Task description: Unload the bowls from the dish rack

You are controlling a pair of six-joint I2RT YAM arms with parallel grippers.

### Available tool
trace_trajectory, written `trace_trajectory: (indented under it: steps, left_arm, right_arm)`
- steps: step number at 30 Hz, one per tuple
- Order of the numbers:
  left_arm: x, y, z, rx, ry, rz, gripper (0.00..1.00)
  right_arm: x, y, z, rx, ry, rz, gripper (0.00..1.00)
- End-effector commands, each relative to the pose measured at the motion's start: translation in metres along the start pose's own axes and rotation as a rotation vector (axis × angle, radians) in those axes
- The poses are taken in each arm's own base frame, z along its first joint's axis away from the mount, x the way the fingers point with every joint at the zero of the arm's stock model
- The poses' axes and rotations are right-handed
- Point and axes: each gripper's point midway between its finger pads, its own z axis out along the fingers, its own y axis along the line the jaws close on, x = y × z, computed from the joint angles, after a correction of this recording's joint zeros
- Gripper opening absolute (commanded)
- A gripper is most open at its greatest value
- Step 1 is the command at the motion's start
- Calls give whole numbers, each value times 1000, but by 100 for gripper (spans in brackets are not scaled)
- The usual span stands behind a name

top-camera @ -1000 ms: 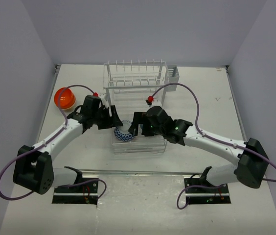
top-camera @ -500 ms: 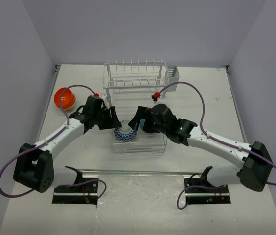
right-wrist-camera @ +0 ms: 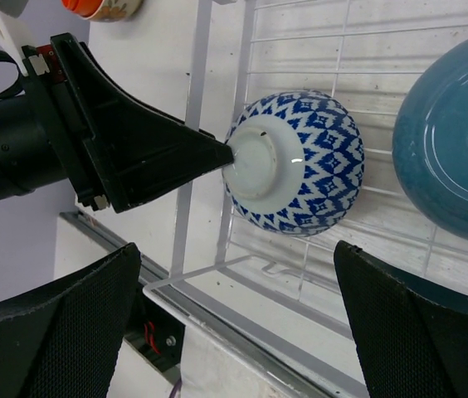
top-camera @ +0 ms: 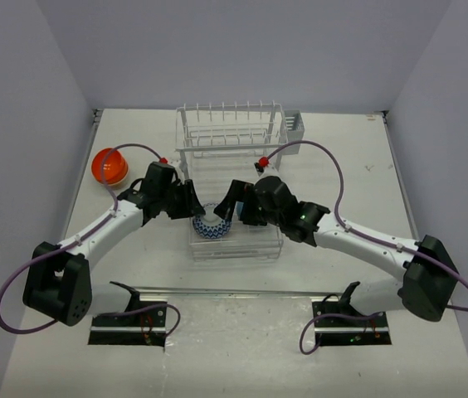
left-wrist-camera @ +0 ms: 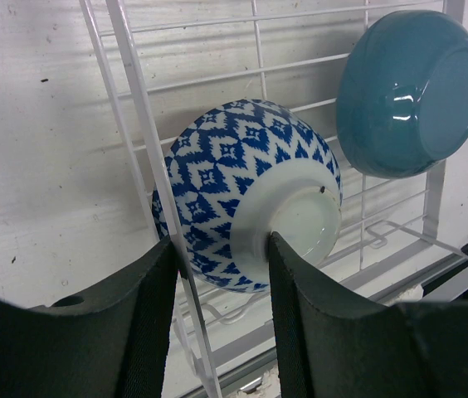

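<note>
The blue-and-white bowl (top-camera: 209,226) lies on its side in the front part of the white dish rack (top-camera: 230,133), foot toward the left arm. In the left wrist view the bowl (left-wrist-camera: 234,166) sits between my left gripper's (left-wrist-camera: 221,249) narrow-set jaws, one finger on the foot and one at the outer wall, with a rack wire (left-wrist-camera: 126,50) crossing between them. A teal bowl (left-wrist-camera: 412,91) leans just to the right of it. My right gripper (right-wrist-camera: 236,274) is wide open and empty, hovering over the patterned bowl (right-wrist-camera: 300,162) and beside the teal bowl (right-wrist-camera: 454,149). The cream bowl is under the orange bowl.
An orange bowl (top-camera: 109,167) rests on the cream bowl left of the rack, and also shows in the right wrist view (right-wrist-camera: 101,8). A grey cutlery caddy (top-camera: 294,126) hangs on the rack's far right corner. Upright tines line the rack's back half. The rack's front rail (right-wrist-camera: 242,315) runs below the right gripper.
My right gripper has turned a little and risen slightly over the patterned bowl. The left gripper and the bowl have stayed in place.
</note>
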Motion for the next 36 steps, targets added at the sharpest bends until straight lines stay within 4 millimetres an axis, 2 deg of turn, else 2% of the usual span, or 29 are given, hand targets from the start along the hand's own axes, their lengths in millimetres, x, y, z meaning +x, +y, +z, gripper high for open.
trace_trajectory:
  steps: [1,5,10,17,36]
  left_arm:
    - [-10,4,1,-33,-31,47,33]
    - [-12,3,-2,-31,-40,52,33]
    - [-16,0,-5,-28,-52,58,33]
    - [-16,-1,-7,-26,-56,60,31]
    - [-16,1,-8,-33,-57,61,13]
  right_arm:
    - [2,10,10,-68,15,40,99]
    - [4,9,17,-103,36,78,99]
    - [14,-6,29,-99,65,112,99]
    - [21,-13,38,-128,93,151,99]
    - [29,-26,42,-136,110,178,99]
